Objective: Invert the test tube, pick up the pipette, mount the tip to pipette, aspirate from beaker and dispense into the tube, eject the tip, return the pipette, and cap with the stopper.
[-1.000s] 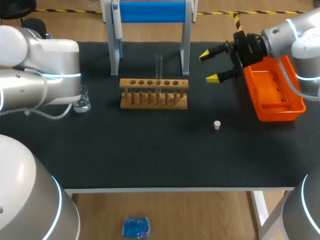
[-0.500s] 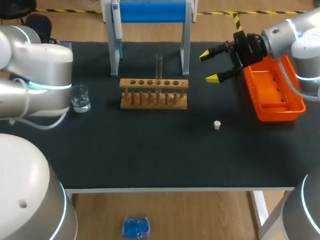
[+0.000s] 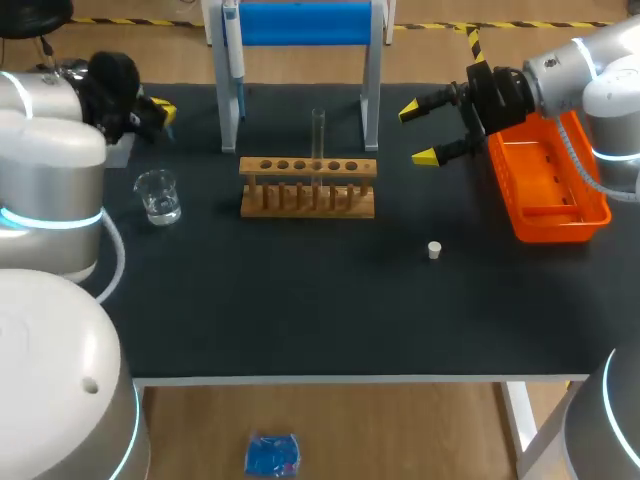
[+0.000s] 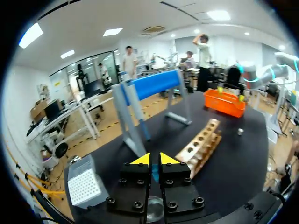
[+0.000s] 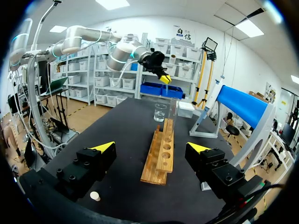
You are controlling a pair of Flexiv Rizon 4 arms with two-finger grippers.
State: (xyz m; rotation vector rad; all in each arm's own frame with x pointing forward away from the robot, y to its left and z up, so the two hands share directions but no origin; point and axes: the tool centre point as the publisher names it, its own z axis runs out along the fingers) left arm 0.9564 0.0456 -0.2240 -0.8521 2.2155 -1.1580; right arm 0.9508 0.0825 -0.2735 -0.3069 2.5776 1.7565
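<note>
Closed on a small bluish thing, the left gripper (image 4: 154,160) hangs above the far left of the desk (image 3: 300,300). A white tip box (image 4: 84,186) sits just to its left and the beaker (image 3: 158,196) lies near and below it. Further right stands the blue-topped stand (image 3: 305,22), with the pipette (image 3: 232,40) hanging at its left post. Nearer than the stand, the test tube (image 3: 318,135) stands upright in the wooden rack (image 3: 308,188). The right gripper (image 3: 420,133) hovers at the far right with its tips spread wide, holding nothing, beside the orange tray (image 3: 548,185). The small white stopper (image 3: 434,250) lies alone on the desk, nearer than that gripper.

The pipette looks like light, stiff plastic. It probably wants a firm hold on its body below the head, lifted up off the hanger. The glass tube is likely fragile and slippery, so it is best held gently mid-length.

Compared with a second ago, the left arm has swung away to the far left, uncovering the beaker and bringing its gripper into sight. The right arm has not moved.
</note>
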